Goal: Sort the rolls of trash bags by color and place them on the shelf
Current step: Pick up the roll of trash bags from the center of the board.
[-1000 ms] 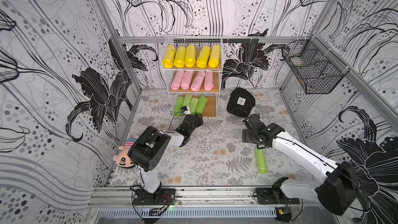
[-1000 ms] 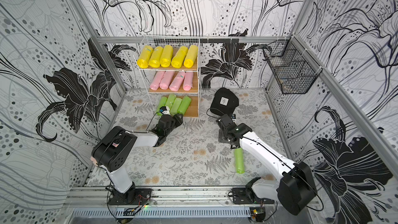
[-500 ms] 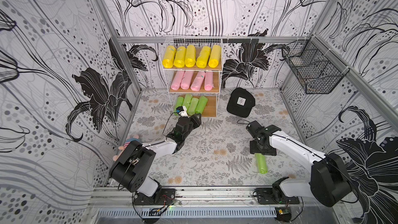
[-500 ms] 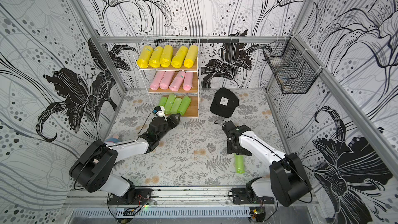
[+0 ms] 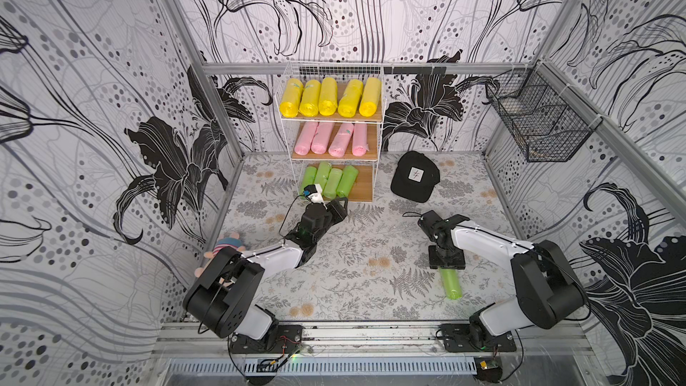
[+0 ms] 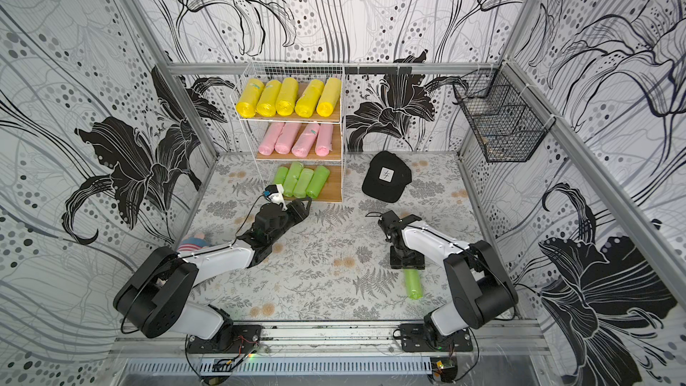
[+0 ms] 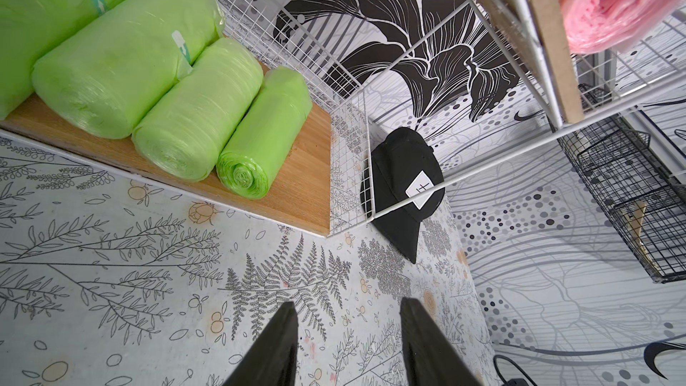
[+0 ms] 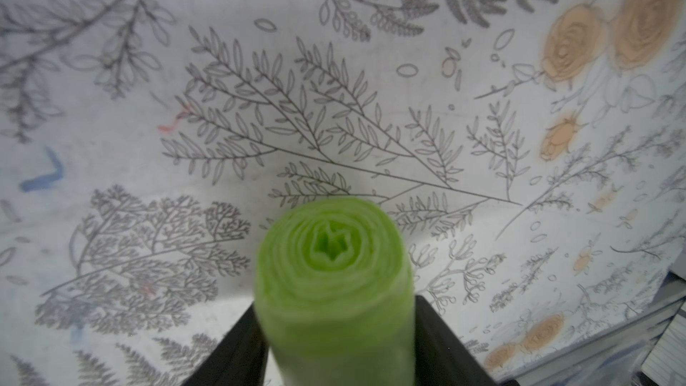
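Rolls of trash bags: thirteen are on the shelf point(image 5: 365, 185); one green roll point(image 5: 450, 284) is off it, low over the desk point(image 5: 356, 254) near the front edge on the right-arm side. On the top board five yellow rolls point(image 5: 328, 97) lie side by side. The middle board has four pink rolls point(image 5: 330, 139). The bottom board has four green rolls point(image 5: 330, 181) packed to its left, bare wood to their right.

The right jaws come straight down on the far end of the loose roll. My right wrist view shows the green roll point(image 8: 334, 291) wedged between both fingers, each pressed to a side, so I read them as clenched on it. I can't tell if it's resting on the desk or raised.

The left jaws are released, with only desk pattern in the gap, low just in front of the bottom board and touching nothing.

A black cap point(image 5: 414, 178) lies on the desk right of the shelf. A plush toy point(image 5: 226, 246) is by the left wall.
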Motion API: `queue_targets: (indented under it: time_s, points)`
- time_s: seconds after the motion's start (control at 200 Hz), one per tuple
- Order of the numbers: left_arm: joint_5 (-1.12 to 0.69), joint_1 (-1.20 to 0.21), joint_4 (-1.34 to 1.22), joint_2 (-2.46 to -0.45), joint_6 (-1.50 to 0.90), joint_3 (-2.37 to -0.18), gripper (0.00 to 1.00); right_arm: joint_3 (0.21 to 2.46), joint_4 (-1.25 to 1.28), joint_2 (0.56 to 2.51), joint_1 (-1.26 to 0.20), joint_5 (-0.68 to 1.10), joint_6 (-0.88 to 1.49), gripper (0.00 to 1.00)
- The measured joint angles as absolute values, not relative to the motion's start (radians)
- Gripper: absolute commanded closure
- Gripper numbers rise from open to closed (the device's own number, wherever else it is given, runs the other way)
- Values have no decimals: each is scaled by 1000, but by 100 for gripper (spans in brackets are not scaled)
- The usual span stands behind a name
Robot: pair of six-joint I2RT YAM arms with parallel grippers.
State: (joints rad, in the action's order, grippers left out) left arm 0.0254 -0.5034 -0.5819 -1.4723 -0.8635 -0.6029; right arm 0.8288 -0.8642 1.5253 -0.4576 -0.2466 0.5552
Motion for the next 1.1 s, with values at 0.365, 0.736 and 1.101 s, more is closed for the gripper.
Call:
queue_targets:
  time_s: [0.365,0.736,1.101]
  points:
    - [25,-503,-565,-1362,-863,-571,51,828,-767,1438,-443,-189,564,59]
    - [-56,-503,-543,-1288,-883,-566,44,837,-377,1182,-443,15,769,59]
    - [-203,-543,-544,-1247,-973,-566,36,818,12,1182,-536,28,1006,59]
